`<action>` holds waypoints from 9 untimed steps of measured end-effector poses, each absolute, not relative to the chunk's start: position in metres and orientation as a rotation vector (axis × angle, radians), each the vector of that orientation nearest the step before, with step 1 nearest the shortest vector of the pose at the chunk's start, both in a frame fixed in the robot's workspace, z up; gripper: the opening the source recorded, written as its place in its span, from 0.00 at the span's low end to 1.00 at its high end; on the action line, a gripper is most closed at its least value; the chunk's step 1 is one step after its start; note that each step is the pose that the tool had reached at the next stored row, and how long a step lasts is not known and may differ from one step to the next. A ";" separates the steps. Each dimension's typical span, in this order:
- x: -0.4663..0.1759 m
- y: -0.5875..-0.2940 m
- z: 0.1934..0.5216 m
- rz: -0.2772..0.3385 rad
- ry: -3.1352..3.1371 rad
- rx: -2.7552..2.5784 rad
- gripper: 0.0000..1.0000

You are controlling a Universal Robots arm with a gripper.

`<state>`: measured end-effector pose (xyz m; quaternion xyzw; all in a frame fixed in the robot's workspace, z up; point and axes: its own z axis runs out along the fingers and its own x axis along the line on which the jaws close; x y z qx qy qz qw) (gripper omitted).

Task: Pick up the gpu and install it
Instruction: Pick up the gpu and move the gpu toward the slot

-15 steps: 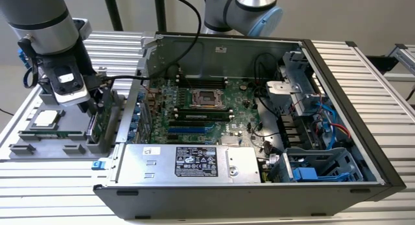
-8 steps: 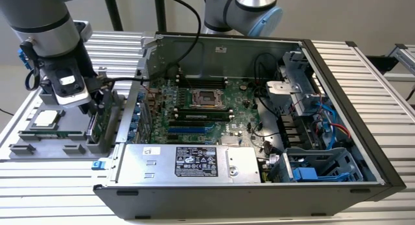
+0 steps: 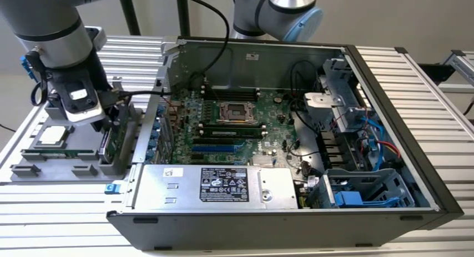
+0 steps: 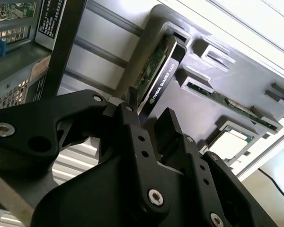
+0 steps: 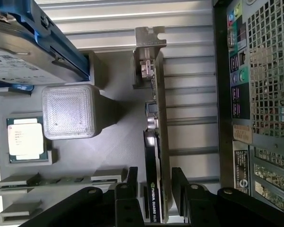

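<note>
1. Ribbed metal counter [image 3: 66,218] carried everything: an open computer case [image 3: 245,57] and, just outside its port-panel wall, a grey parts tray [image 3: 52,178].
2. The gpu [image 5: 154,151] stood on edge in a tray slot, the part nearest the case, with its silver bracket at the end away from the grip.
3. The fingers [image 5: 179,178] were spread, one on each side of the card's end. A sliver of gap showed on the shroud side, so as far as I could tell they weren't pinching yet.
4. Imo the grab wanted to be centred and square, so both fingers meet shroud and board together. Go in lopsided and the card would probably tip in its slot.
5. Room-wise, the case wall sat close on the board side. A grey block [image 5: 68,111] and the cpu [image 5: 26,137] lay farther from the case, well apart from the card. Overhead looked like the open side.
</note>
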<state>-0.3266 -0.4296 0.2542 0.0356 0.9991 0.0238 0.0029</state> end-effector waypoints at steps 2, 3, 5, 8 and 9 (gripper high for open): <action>-0.327 -0.430 0.253 0.075 3.133 0.112 1.00; -0.327 -0.430 0.252 0.075 3.133 0.112 1.00; -0.327 -0.430 0.251 0.075 3.133 0.112 1.00; -0.327 -0.430 0.250 0.075 3.133 0.112 1.00; -0.327 -0.430 0.250 0.075 3.133 0.112 1.00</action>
